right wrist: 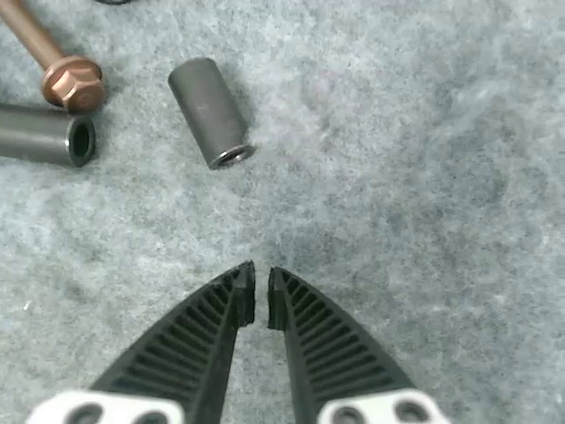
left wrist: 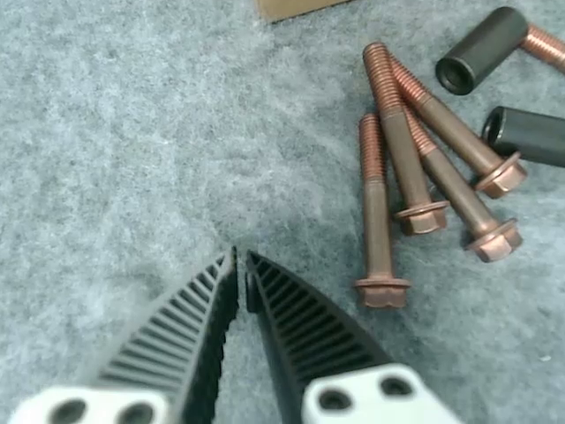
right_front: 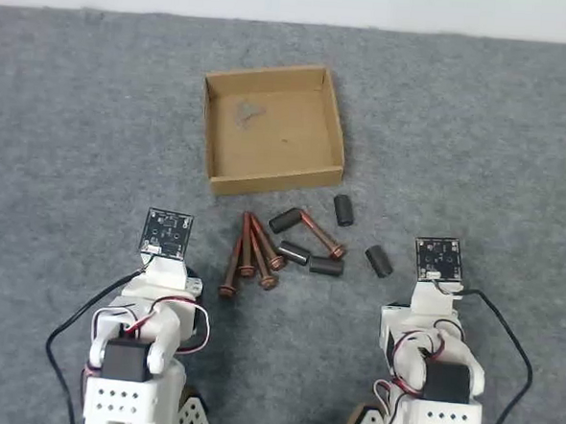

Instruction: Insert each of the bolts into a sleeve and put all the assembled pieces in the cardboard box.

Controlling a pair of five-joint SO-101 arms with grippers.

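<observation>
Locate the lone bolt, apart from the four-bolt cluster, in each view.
High view: lone bolt, beside the four-bolt cluster, below the cardboard box.
Left wrist view: its threaded tip at the frame edge, behind a sleeve.
Right wrist view: its head, beside another sleeve.
Shared landmark: grey carpet.

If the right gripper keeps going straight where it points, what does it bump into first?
Most likely the grey carpet just ahead of the right gripper. The nearest black sleeve lies slightly off that line, so it would probably slip past it, though depth is hard to judge.

Copper bolts (left wrist: pixel 375 203); blk sleeves (right wrist: pixel 210 110); brown box (right_front: pixel 275 179)
</observation>
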